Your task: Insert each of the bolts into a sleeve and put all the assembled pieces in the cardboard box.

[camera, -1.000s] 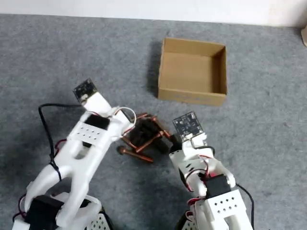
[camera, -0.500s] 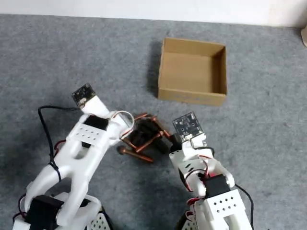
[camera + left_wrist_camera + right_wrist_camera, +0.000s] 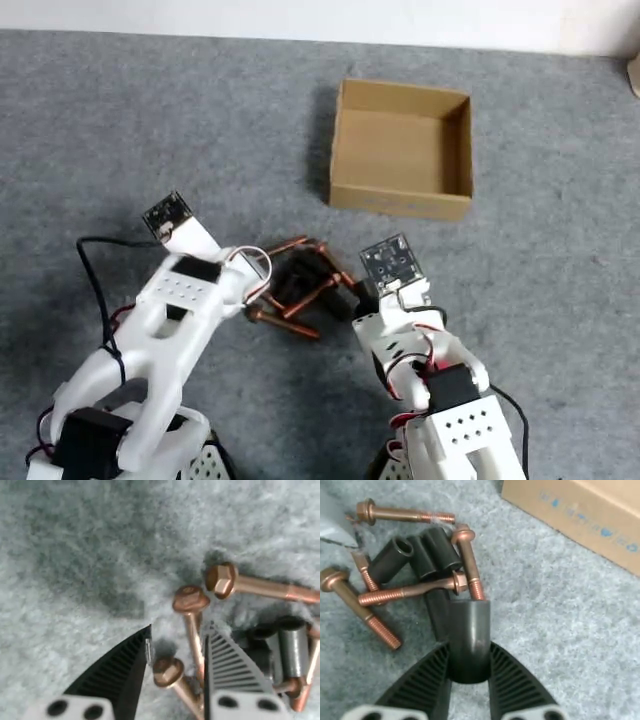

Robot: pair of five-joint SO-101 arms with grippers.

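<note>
My right gripper [image 3: 468, 652] is clenched on a black cylindrical sleeve [image 3: 468, 622] at the edge of the heap of copper bolts [image 3: 410, 594] on the grey carpet [image 3: 150, 120]. My left gripper [image 3: 178, 632] is released, its jaws straddling one copper hex-head bolt [image 3: 191, 615]. The brown cardboard box [image 3: 398, 203] sits apart, beyond the heap.

Print in one spot only: row of small blue marks [image 3: 590, 522] on outer wall of cardboard box [image 3: 555, 500], ahead of my right claw [image 3: 468, 650], beyond sleeve [image 3: 467, 625] pinched between its jaws. Marks run in single line along that wall, near its lower edge. Too blurred for me to read: cannot tell letters from digits or symbols. Nothing else legible to me.
</note>
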